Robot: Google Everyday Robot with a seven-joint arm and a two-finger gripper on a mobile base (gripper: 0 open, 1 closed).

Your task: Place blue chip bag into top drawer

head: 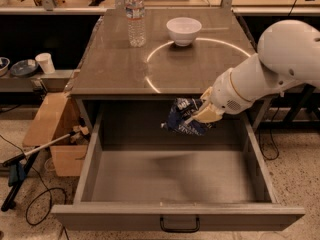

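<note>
The blue chip bag (184, 117) is a crumpled navy foil bag with white lettering. It hangs in the air over the back of the open top drawer (175, 176), just below the table's front edge. My gripper (200, 113) is shut on the bag's right side, reaching in from the right on a white arm. The drawer is pulled fully out, its grey floor bare, with a small black handle (179, 226) on its front panel.
A water bottle (135, 15) and a white bowl (183, 30) stand at the back of the tabletop (125, 64). A cardboard box (52, 129) and a long-handled tool (35, 151) lie on the floor at the left.
</note>
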